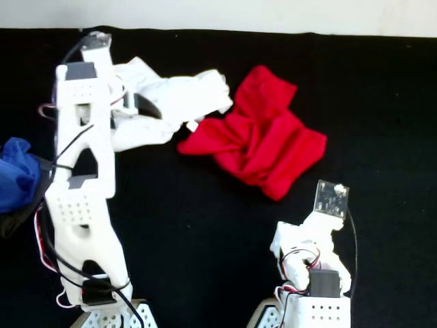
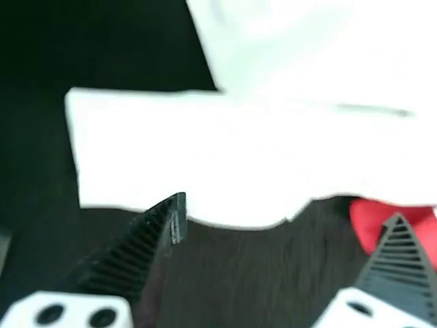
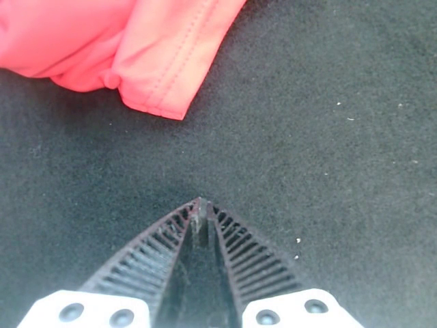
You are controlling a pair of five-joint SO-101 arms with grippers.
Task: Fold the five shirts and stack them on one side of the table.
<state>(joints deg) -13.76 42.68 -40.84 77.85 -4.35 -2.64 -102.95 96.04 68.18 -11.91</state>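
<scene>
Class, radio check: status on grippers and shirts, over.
Left gripper open at white shirt. Right gripper shut, over table near red shirt. Both shirts crumpled. Blue shirt bunched at table edge.

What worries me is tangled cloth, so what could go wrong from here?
1. The left tool hangs open over the crumpled white shirt, and the red shirt lies against that shirt's edge; a grab might catch both or drag the red one along.
2. The blue shirt sits bunched close beside the left arm; a swing of that arm could snag it or shove it aside.
</scene>
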